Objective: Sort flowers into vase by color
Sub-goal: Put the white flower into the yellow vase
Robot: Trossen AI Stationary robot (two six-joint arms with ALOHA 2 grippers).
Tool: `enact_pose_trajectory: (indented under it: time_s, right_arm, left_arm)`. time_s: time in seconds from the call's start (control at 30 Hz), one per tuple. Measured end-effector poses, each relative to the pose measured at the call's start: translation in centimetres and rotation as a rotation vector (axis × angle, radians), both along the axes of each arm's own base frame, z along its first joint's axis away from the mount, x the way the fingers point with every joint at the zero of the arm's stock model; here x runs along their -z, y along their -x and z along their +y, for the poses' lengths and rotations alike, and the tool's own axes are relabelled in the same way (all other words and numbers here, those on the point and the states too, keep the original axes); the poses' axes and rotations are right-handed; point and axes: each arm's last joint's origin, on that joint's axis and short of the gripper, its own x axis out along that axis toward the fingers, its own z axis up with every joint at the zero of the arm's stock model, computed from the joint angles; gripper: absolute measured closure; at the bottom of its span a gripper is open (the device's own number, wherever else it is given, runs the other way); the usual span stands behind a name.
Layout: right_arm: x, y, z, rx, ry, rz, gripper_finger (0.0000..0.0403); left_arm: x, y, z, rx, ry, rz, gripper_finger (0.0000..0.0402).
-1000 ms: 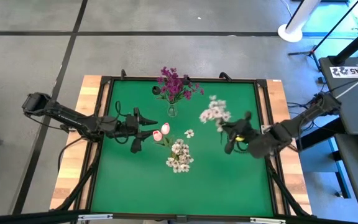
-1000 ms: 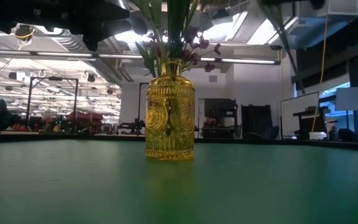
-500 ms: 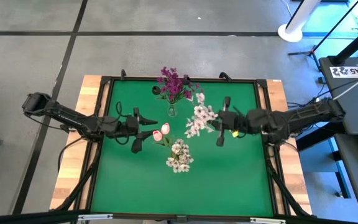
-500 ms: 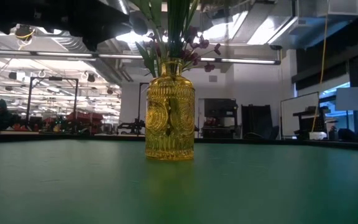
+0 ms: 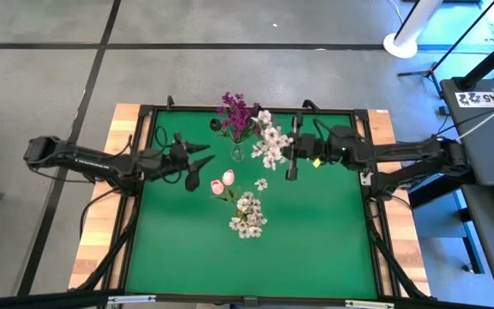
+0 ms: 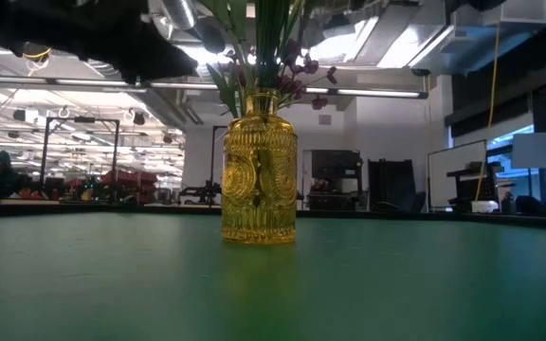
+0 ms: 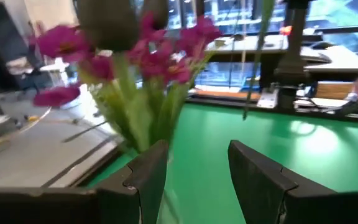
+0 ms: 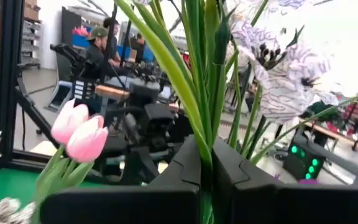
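**White spray carried toward the vase**

I have the right gripper in the upper middle of the high view, jaws pinched on the stem of a white spray that hangs just right of the vase. The vase already holds the magenta flowers. The step in hand, as I judge it, is bringing this spray in for placing. Since the sorting is by colour, I would first check whether white belongs with magenta. If it does, the next move calls for turning the stem end down over the neck before the jaws let go.

The left gripper is moving, left of the vase, jaws spread and empty. Lower down in the high view stand the pink tulips, a white blossom and another white cluster, all in a second vase.

The right wrist view gives what the high view cannot: green stems clamped between the fingers. The low view shows the second vase as yellow patterned glass, upright, and the left gripper as a dark shape at the upper left. The left wrist view shows the left jaws apart, with magenta blooms close ahead.
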Motion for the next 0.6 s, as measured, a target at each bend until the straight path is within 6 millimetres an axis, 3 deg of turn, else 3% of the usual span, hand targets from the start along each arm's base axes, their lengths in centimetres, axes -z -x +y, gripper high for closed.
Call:
enact_pose_trajectory:
  time_s: [0.3, 0.6]
  right_arm:
    - [0.4, -0.9, -3.5, 0.007, 0.038, -0.071, 0.0395]
    - [0.9, -1.7, -4.5, -0.002, 0.063, -0.136, 0.0395]
  left_arm:
    - [0.6, 0.2, 2.9, 0.048, 0.081, 0.037, 0.0234]
    - [0.7, 0.6, 4.9, 0.136, 0.138, 0.033, 0.0234]
